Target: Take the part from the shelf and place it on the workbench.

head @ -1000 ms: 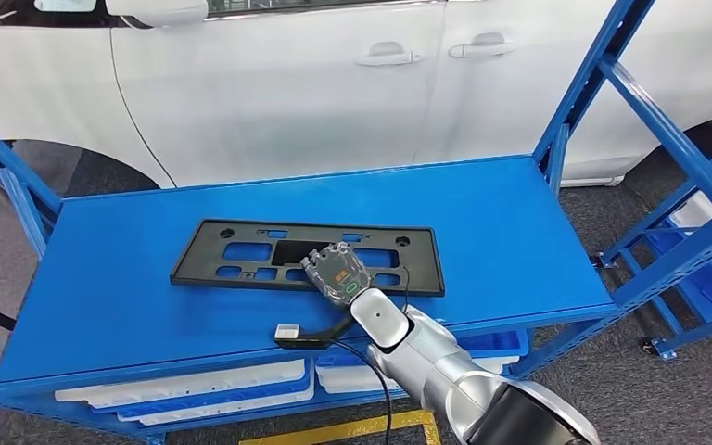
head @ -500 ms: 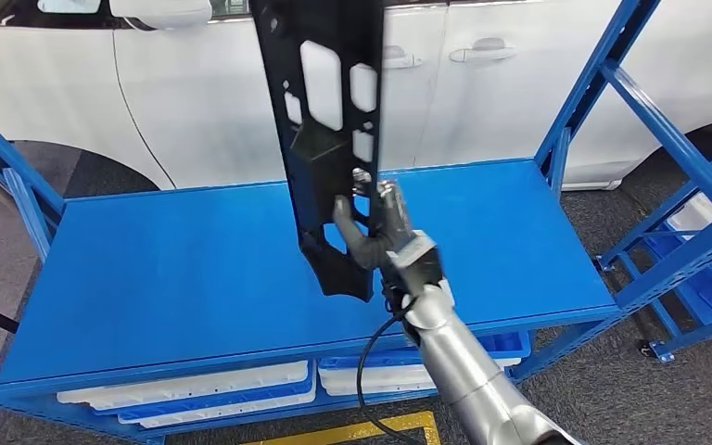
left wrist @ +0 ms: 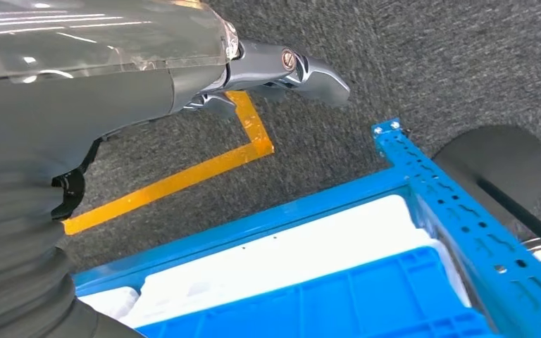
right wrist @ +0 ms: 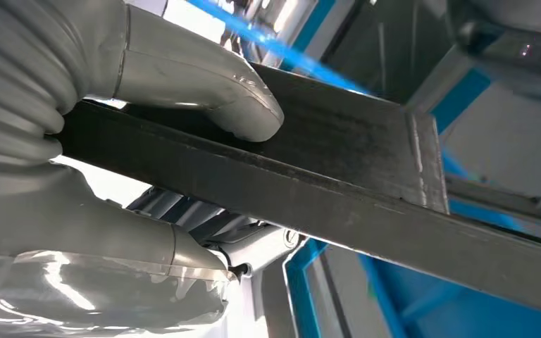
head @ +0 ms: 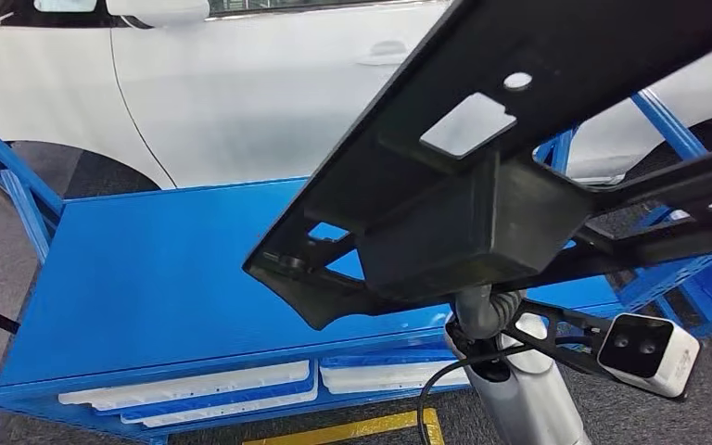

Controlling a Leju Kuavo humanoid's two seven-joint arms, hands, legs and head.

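Right robot hand (right wrist: 113,141) clamps thumb and fingers on the long black perforated plastic panel (head: 482,185), holding it above the blue metal shelf (head: 148,269) for carrying off.

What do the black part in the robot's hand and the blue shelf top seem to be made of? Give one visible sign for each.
Black part: probably moulded plastic, matte, with shaped cut-outs and a boxy bulge. Blue shelf top: likely painted sheet metal, smooth with a soft sheen.
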